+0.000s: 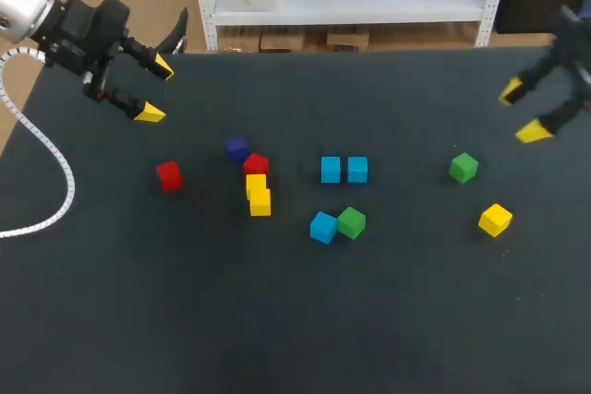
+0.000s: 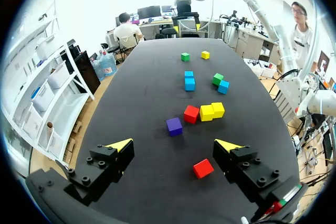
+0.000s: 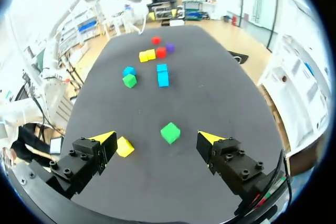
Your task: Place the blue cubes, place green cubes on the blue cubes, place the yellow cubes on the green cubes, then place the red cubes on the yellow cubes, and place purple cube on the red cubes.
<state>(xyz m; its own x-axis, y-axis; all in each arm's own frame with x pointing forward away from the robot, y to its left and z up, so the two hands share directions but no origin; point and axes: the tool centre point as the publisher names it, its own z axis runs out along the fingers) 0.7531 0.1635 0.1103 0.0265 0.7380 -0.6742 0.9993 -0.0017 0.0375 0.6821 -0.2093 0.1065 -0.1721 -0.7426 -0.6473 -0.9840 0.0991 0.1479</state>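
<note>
**Cubes: eleven loose on the table, all single-layer**

- Table: dark, matte. Every cube sits directly on it.
- Lone red cube: left part of the table, well apart from the others.
- Purple cube: just beside the second red cube, corner to corner. I cannot tell whether they touch.
- Yellow pair: the two touch each other and run on from the second red cube, the three forming a short row.
- Blue pair: side by side near the table's middle, close together.
- Third blue cube: touching the near green cube, both nearer the front edge than the blue pair.
- Far green cube: alone on the right side.
- Single yellow cube: also right, near the far green cube but apart from it.

Left gripper: up over the far left corner of the table, fingers spread wide, holding nothing. From its wrist camera the lone red cube lies on the table below, between the fingers and nearer one of them, untouched. The purple cube is just ahead.

Right gripper: over the far right edge, fingers also spread wide, empty. From its wrist camera the far green cube lies on the table between the fingers, no contact. The single yellow cube sits just beside one finger.
</note>
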